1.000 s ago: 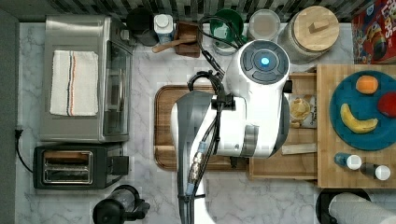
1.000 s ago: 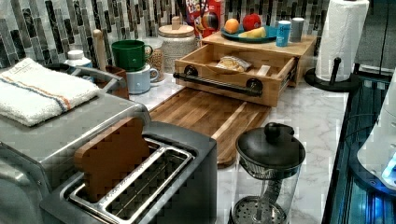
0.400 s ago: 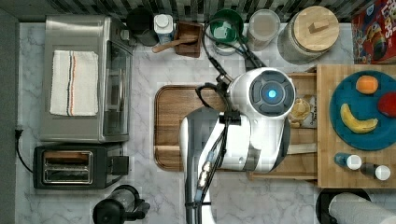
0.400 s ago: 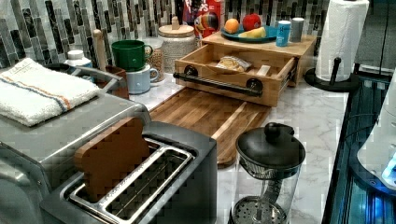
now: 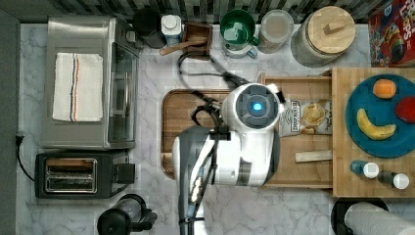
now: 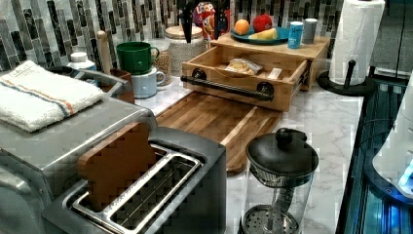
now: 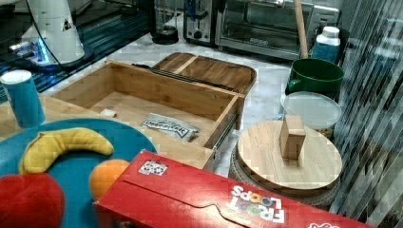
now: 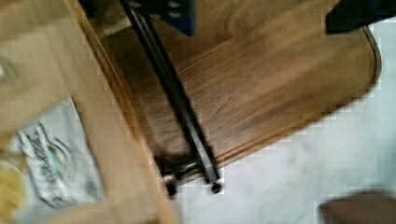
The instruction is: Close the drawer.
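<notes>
Drawer (image 6: 243,73): pulled open from butcher-block slab (image 5: 377,183), black bar handle (image 6: 226,88) facing cutting board (image 6: 214,119); handle runs across opening. Tool state: open.

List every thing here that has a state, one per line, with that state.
drawer: pulled open, chip bag and a small wooden piece inside
toaster: a brown slice standing in one slot
green mug: upright
round jar: wooden lid on
French press: lid on
blue plate: holding banana, orange and a red fruit
</notes>
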Motion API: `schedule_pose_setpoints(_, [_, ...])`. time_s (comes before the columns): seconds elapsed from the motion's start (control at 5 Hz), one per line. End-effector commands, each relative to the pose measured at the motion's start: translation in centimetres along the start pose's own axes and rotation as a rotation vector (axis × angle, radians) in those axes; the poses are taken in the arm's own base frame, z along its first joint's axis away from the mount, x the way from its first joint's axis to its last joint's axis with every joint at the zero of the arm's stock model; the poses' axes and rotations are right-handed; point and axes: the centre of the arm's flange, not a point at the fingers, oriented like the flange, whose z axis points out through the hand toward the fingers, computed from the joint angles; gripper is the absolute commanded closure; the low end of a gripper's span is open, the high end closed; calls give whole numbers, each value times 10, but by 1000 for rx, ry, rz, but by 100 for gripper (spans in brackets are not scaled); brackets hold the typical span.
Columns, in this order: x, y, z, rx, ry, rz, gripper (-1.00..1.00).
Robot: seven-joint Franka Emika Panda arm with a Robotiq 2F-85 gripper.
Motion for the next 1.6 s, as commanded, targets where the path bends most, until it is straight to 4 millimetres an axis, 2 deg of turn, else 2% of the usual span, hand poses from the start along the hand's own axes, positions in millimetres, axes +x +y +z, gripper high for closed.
schedule_pose_setpoints(0.2, [-24, -70, -8, 51, 10, -464, 100])
schedule_pose_setpoints(0.4, [-16, -55, 10, 47, -10, -502, 100])
schedule_pose_setpoints(0.6, [-20, -43, 49, 58, 19, -556, 100])
schedule_pose_setpoints(0.8, [-14, -46, 72, 59, -41, -548, 100])
schedule_pose_setpoints(1.2, [-13, -43, 119, 46, -23, -548, 100])
schedule_pose_setpoints(1.6, [-10, -31, 128, 40, -22, -560, 100])
